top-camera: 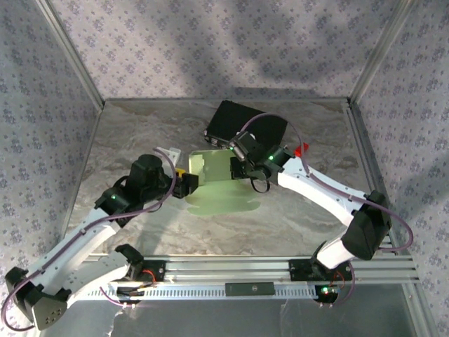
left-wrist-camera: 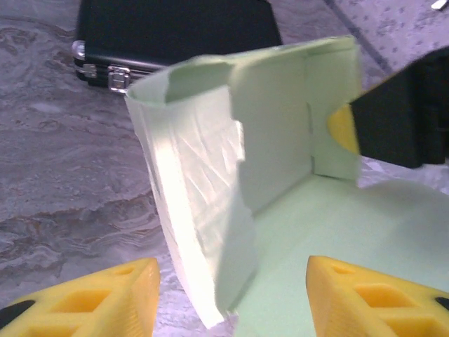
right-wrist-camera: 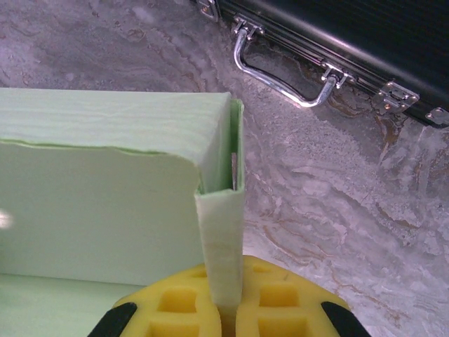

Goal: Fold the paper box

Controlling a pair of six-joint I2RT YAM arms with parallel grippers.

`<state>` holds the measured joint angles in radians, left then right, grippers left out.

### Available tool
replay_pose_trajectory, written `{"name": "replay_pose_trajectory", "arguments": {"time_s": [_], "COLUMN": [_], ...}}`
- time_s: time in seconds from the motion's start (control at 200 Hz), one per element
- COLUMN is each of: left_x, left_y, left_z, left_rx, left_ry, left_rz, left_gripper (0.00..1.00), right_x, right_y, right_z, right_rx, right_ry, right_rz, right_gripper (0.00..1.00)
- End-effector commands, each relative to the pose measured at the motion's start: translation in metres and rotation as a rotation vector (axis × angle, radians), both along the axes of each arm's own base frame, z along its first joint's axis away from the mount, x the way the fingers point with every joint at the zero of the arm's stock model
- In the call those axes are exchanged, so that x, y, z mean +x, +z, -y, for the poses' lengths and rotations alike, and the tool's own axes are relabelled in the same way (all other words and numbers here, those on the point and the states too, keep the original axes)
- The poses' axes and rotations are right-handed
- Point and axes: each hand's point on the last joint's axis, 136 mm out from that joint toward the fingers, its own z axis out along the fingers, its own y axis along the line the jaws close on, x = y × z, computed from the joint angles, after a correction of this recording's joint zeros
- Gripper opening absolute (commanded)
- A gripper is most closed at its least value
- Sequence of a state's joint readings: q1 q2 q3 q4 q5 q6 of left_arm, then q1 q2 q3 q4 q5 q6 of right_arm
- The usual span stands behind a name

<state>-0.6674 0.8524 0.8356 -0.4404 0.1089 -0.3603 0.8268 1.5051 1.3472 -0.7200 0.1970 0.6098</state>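
Note:
The paper box [top-camera: 214,181] is pale green card, partly folded, its walls standing up from a flat base in the middle of the table. My right gripper [right-wrist-camera: 228,309] is shut on the doubled-over edge of the box's right wall [right-wrist-camera: 223,232]; it also shows from the top [top-camera: 240,168]. My left gripper [left-wrist-camera: 231,302] is open at the box's left side [top-camera: 184,181]. Its yellow fingers [left-wrist-camera: 105,298] stand wide apart on either side of the creased left wall [left-wrist-camera: 196,210] without touching it. The right gripper's yellow tip [left-wrist-camera: 342,130] holds the far wall.
A black hard case [top-camera: 242,126] with metal latches and a handle [right-wrist-camera: 280,74] lies just behind the box. A small red object [top-camera: 302,149] sits to its right. Patterned walls enclose the marbled table [top-camera: 126,140] on three sides.

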Motion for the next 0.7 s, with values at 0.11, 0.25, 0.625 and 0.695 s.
{"name": "replay_pose_trajectory", "arguments": {"time_s": [0.11, 0.25, 0.625, 0.695], "left_x": [-0.018, -0.005, 0.005, 0.007], "left_y": [-0.003, 0.009, -0.007, -0.004], "left_z": [-0.017, -0.011, -0.009, -0.006], "left_rx": [-0.06, -0.167, -0.143, -0.161], "left_ry": [-0.023, -0.046, -0.029, -0.038], "left_rz": [-0.054, -0.072, -0.115, -0.108], "left_gripper": [0.44, 0.39, 0.39, 0.38], "right_x": [0.0, -0.002, -0.002, -0.002], "right_y": [0.005, 0.007, 0.012, 0.011], "right_z": [-0.008, -0.014, -0.015, -0.016], "right_rx": [0.043, 0.04, 0.061, 0.064], "right_ry": [0.048, 0.089, 0.103, 0.106], "right_rz": [0.001, -0.002, 0.0, 0.0], "right_gripper": [0.0, 0.0, 0.0, 0.0]}}
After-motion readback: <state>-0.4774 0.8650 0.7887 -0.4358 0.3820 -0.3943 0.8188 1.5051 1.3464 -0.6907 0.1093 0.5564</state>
